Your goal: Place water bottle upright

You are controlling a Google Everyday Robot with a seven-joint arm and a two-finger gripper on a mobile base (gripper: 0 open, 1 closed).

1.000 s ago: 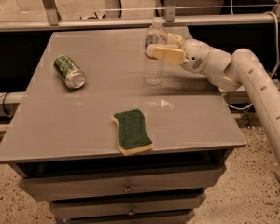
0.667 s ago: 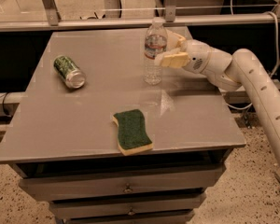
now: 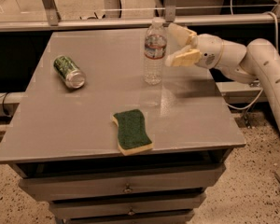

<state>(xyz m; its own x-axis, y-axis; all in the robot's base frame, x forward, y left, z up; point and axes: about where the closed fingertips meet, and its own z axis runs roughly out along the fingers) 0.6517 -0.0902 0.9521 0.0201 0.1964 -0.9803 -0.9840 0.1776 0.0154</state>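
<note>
The water bottle (image 3: 155, 52) is a clear ribbed bottle with a white cap and a colourful label. It stands upright on the grey table (image 3: 98, 111), right of the middle toward the back. My gripper (image 3: 176, 45) is just right of the bottle at label height, open, with its cream fingers (image 3: 183, 58) apart and clear of the bottle. The white arm reaches in from the right.
A green metal can (image 3: 69, 71) lies on its side at the table's left. A green and yellow sponge (image 3: 132, 130) lies near the front edge. Drawers sit below the tabletop. A rail and glass panel run behind the table.
My gripper has let go of the bottle and pulled back to the right. The bottle now stands upright on its own.
</note>
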